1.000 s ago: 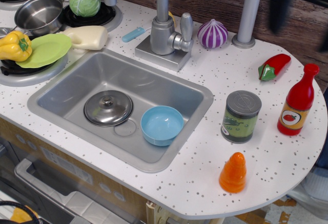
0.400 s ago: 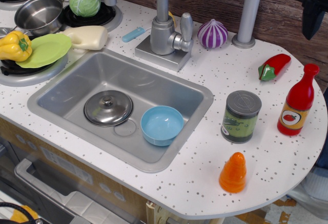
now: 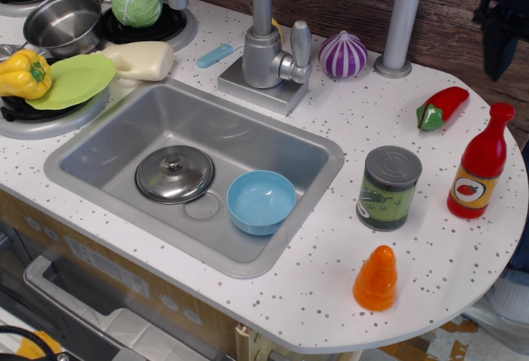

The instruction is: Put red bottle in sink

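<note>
The red bottle (image 3: 480,163) stands upright on the white speckled countertop at the far right, with a yellow-orange tomato label. The grey sink (image 3: 124,142) sits left of centre, with a silver faucet (image 3: 266,43) behind it. My gripper (image 3: 502,30) is a dark shape at the top right edge, high above and behind the bottle and apart from it. Its jaws do not show clearly.
In the sink lie a steel pot lid (image 3: 174,174) and a blue bowl (image 3: 261,201). A can (image 3: 388,187) stands left of the bottle. An orange cone toy (image 3: 376,277), a red chili pepper (image 3: 441,106) and a purple onion (image 3: 342,54) are nearby.
The dark gripper has moved from the top middle-right to the far top right edge, above the bottle. The bottle and other objects have not moved.
</note>
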Motion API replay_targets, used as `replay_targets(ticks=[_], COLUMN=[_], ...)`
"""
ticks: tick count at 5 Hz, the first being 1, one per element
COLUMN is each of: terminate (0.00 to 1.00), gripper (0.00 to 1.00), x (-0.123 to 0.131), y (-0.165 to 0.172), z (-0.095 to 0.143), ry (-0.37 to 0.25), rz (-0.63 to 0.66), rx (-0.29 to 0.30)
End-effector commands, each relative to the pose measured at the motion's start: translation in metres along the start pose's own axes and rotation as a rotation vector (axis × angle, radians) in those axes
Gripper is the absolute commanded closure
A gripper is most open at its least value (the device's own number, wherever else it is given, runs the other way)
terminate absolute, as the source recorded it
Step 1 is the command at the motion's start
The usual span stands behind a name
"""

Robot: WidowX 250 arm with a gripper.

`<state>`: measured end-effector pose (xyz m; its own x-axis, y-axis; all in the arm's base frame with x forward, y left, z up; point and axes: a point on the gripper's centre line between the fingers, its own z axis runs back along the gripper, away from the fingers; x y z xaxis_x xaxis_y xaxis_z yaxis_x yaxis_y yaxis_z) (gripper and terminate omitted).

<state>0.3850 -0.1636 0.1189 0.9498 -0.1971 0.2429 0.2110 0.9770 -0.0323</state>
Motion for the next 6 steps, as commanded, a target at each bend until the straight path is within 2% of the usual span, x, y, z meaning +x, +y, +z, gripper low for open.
replay_targets(ticks=[1,3,4,6], terminate=[0.00,0.00,0.00,0.00], gripper=[0.00,0.00,1.00,1.00], x=[0.001,-0.007,-0.008,-0.010], y=[0.009,0.008,0.009,0.007], z=[0.005,-0.004,-0.005,-0.002], ry=[-0.075,-0.104,-0.104,-0.085], rz=[-0.011,-0.001,-0.009,-0.007], rx=[-0.014,-0.019,-0.042,-0.033])
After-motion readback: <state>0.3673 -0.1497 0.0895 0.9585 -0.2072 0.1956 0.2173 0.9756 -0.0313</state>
